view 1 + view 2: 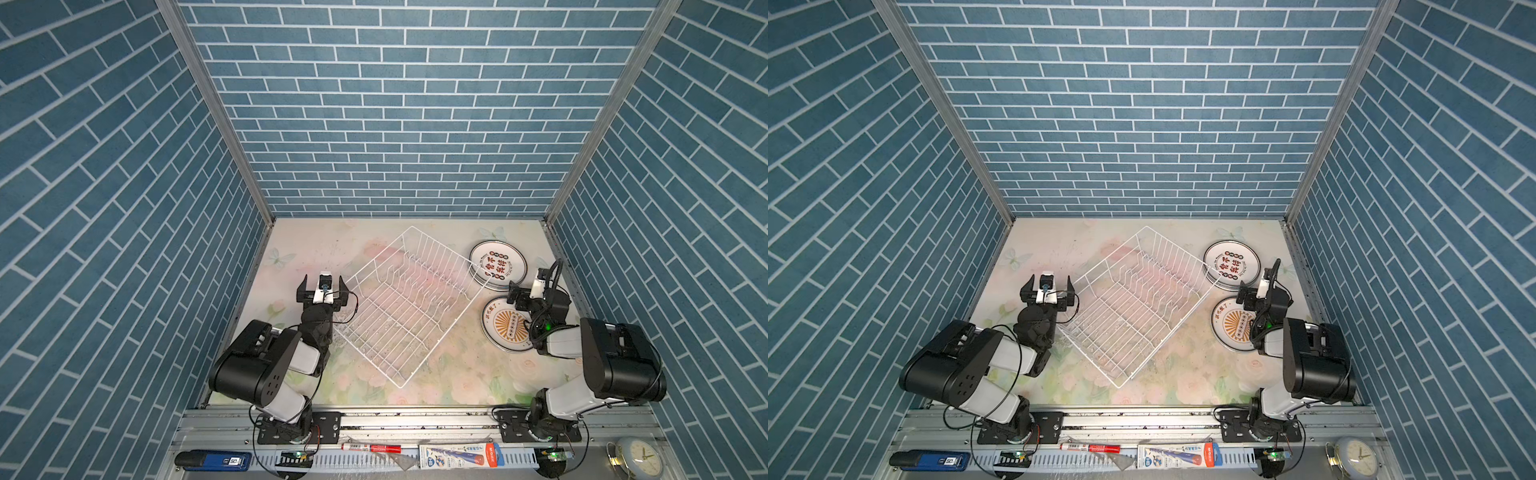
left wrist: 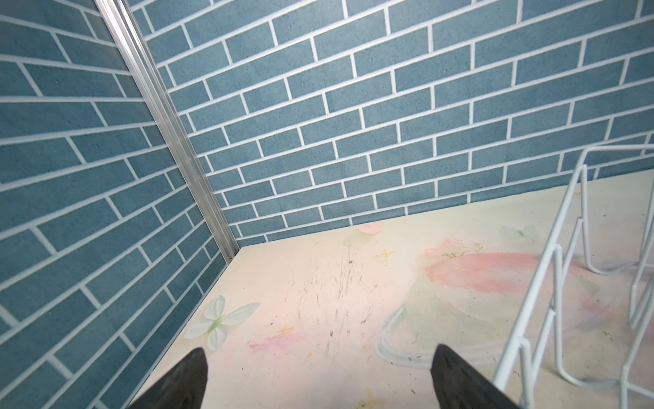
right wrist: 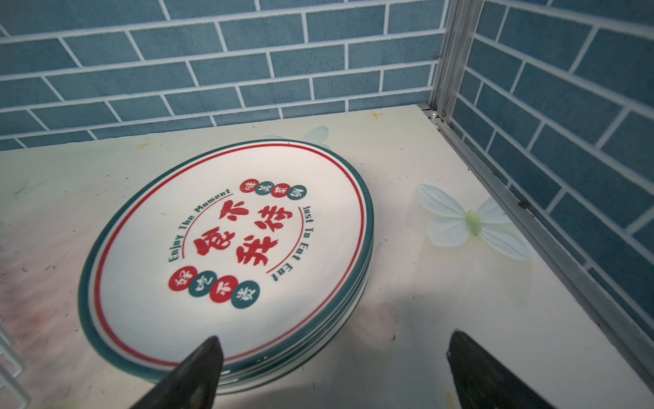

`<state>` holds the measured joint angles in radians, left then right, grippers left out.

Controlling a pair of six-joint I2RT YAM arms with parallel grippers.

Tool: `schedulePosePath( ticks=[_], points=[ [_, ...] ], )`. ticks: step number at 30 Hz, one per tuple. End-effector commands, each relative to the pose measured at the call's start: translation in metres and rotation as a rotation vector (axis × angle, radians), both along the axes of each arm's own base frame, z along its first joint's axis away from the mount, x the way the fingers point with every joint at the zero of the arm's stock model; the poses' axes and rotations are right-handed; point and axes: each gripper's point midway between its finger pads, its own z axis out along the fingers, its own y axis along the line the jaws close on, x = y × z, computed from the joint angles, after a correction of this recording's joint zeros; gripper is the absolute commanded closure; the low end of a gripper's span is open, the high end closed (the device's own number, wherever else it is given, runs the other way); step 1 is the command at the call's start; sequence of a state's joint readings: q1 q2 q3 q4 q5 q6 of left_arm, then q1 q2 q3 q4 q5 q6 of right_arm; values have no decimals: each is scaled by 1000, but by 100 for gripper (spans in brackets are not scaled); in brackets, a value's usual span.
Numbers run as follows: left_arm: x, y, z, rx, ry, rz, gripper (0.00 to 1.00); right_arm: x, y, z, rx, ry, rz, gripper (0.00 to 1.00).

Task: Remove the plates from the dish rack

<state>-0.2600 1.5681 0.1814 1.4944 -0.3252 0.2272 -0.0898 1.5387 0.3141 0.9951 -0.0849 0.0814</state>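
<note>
The rack [image 1: 405, 307] sits cornerwise mid-table; inside it only the upright prongs [image 1: 399, 274] obstruct. Left of it the table [image 1: 307, 245] lies open up to the back wall, and the left gripper [image 1: 323, 281], jaws wide, hangs just beside the rack's side. On the right, the far stack [image 1: 498, 264] and near stack [image 1: 505, 326] crowd the strip toward the side wall. The right gripper [image 3: 334, 336], jaws wide, hangs between them. The front strip is free.

The white wire dish rack [image 1: 409, 307] sits diagonally on the floral table [image 1: 299, 249]. To its right lie a stack of character-printed plates [image 1: 498, 266] and, nearer, an orange sunburst plate [image 1: 505, 328], with the right gripper [image 1: 514, 294] above their meeting edges. The left gripper [image 1: 323, 283], jaws spread, sits beside the rack's left corner.
</note>
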Motion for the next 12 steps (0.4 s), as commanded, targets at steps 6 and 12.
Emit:
schedulePosePath(
  ticks=[6,12],
  points=[
    [-2,26,-42,2,150,94,1,-2,-16,4,-16,-26,-93,1],
    [-2,26,-42,1,152,95,1,5,-23,1,-47,27,-171,1]
  ],
)
